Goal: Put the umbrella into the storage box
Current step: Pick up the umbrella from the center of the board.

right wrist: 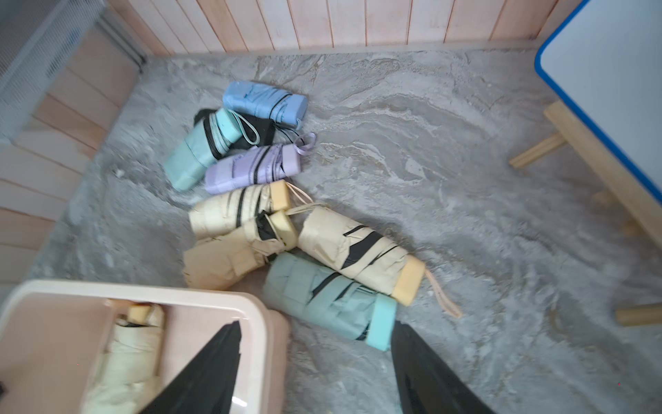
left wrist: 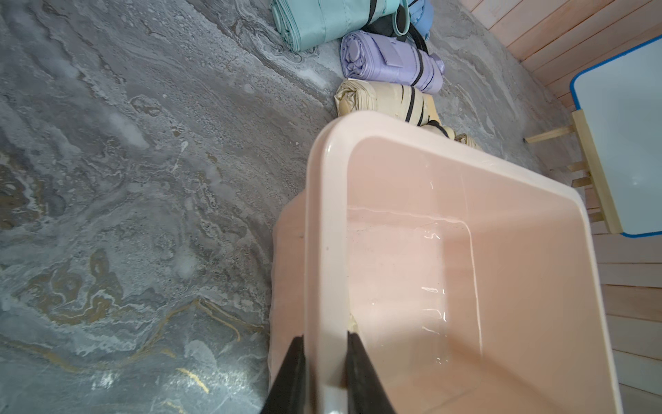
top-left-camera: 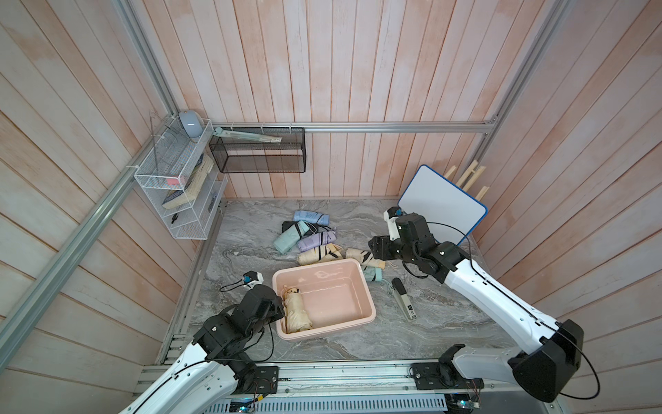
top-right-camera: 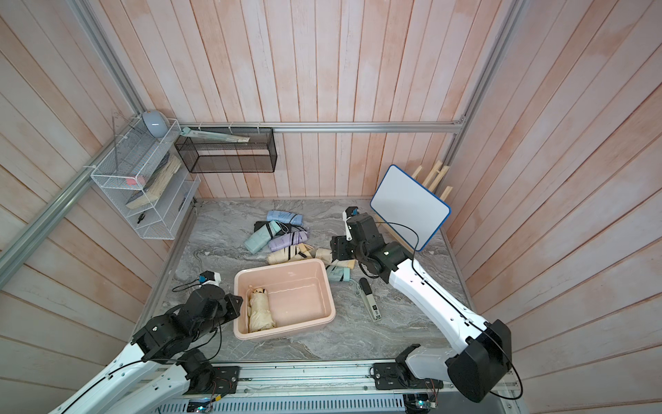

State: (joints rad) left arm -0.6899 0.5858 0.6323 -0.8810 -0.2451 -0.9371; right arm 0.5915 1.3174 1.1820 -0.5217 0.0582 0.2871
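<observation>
The pale pink storage box stands on the marble table, with one cream folded umbrella lying along its left side. My left gripper is shut on the left rim of the storage box, one finger inside and one outside. Just beyond the box's far right corner hangs my right gripper, open and holding nothing. Under it lie a mint umbrella and a cream umbrella. Several more folded umbrellas are piled behind the box.
A whiteboard on a wooden stand leans at the back right. A long black and grey object lies to the right of the box. A black mesh basket and a white wire rack hang on the walls.
</observation>
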